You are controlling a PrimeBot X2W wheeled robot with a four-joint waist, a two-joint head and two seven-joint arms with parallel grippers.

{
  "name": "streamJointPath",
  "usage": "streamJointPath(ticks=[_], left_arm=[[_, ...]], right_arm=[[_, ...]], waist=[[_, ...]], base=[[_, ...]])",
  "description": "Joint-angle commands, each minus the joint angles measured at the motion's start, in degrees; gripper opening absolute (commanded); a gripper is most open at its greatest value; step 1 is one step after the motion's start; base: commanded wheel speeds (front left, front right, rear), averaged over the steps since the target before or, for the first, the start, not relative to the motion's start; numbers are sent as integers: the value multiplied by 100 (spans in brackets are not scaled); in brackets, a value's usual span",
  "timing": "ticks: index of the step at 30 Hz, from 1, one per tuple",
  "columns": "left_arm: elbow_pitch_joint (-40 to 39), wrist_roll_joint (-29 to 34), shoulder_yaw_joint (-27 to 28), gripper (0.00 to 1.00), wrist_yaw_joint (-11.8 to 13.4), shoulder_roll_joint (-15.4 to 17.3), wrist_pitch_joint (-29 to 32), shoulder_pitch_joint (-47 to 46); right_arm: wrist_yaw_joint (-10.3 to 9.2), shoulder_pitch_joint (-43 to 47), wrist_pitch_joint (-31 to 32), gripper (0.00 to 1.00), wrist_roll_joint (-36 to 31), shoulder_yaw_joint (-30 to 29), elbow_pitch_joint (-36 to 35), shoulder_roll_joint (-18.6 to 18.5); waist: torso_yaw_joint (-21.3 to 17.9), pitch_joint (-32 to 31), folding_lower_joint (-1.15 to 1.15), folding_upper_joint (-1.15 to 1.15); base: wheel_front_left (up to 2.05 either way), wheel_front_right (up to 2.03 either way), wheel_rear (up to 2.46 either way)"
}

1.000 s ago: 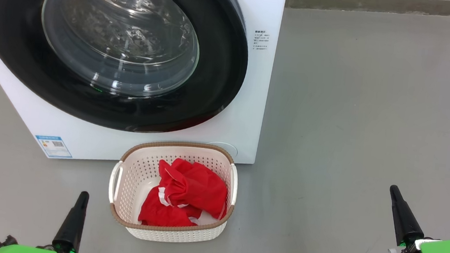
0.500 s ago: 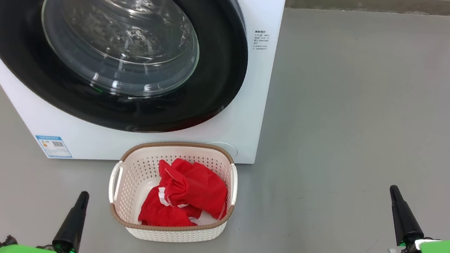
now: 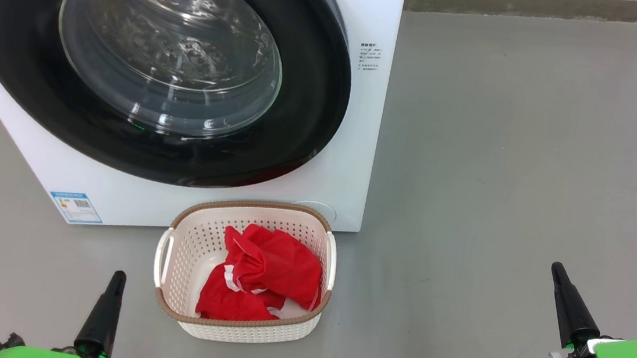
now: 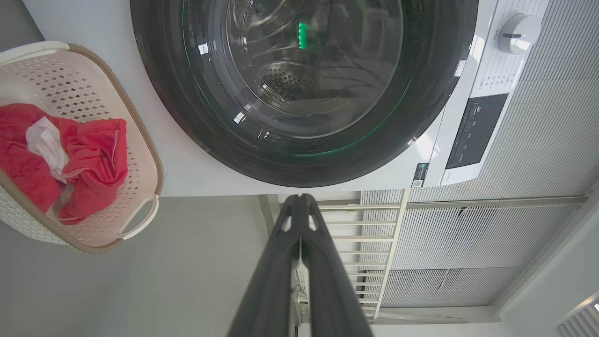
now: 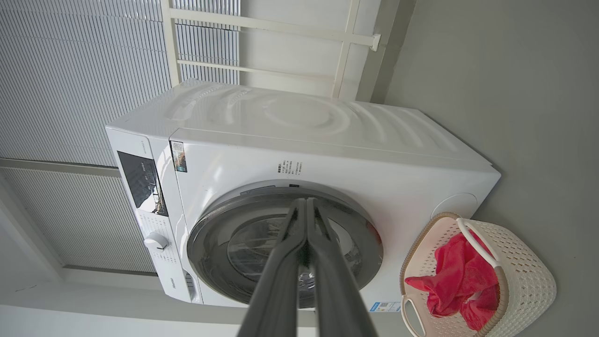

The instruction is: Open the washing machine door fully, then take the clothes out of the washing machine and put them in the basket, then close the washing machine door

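Observation:
The white washing machine (image 3: 356,147) stands at the upper left, and its round black-rimmed door (image 3: 316,85) lies closed flat against the front. Through the glass I see the bare steel drum. On the floor just in front of it stands the cream basket (image 3: 248,330) with the red clothes (image 3: 262,282) piled inside. My left gripper (image 3: 118,277) is shut and empty at the lower left, left of the basket. At the lower right my right gripper (image 3: 556,268) is shut and empty, well away from the basket. Both wrist views show the door (image 4: 421,117) (image 5: 365,238), the basket (image 4: 140,140) (image 5: 529,276) and the clothes (image 4: 93,154) (image 5: 458,276).
Grey floor (image 3: 501,161) stretches open to the right of the machine and around the basket. A slatted wall and a white rail frame (image 5: 262,28) stand behind the machine. The control panel and dial (image 4: 514,32) sit along the machine's top front.

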Motion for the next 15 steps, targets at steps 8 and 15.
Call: streamJointPath(ticks=[8, 15], left_arm=[[-117, -39, 153, 0, -41, 73, 20, -235], [-117, -39, 153, 0, -41, 73, 20, -235]], right_arm=[[-3, -240, 28, 0, -31, 80, -140, -28], [-3, -241, 32, 0, -35, 76, -140, -25]], waist=[[0, 0, 0, 0], [0, 0, 0, 0]], base=[[0, 0, 0], [0, 0, 0]])
